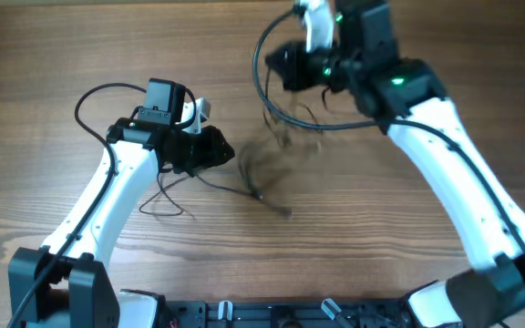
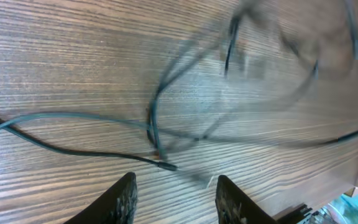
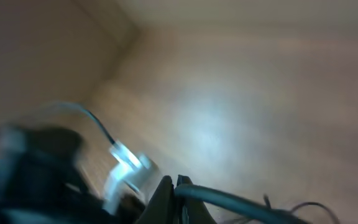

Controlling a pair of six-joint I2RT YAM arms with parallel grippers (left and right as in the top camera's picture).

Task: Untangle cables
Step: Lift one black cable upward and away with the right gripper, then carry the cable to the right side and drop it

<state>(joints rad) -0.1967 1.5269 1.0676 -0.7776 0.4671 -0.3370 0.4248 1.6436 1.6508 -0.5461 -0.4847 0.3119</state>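
The right gripper (image 3: 174, 186) has its fingers pressed together, pinching one strand of the cables (image 3: 241, 202). The strand runs out to the right from the fingertips. The right wrist view is too blurred to show more. Seen from overhead, this gripper (image 1: 288, 66) sits toward the far side of the table (image 1: 381, 237). The cables (image 1: 276, 150) trail from it toward the near side as a smeared dark tangle around the middle of the table.

The left gripper (image 2: 176, 182) is partly open with nothing between its fingers (image 2: 124, 198), and it hovers over the wood. Just beyond its tips a thin strand lies on the table and ends in a small plug (image 2: 166, 165). Other strands loop away to the far right, blurred. From above, the left gripper sits just left of the tangle, and a loose loop lies nearer, beside its arm.
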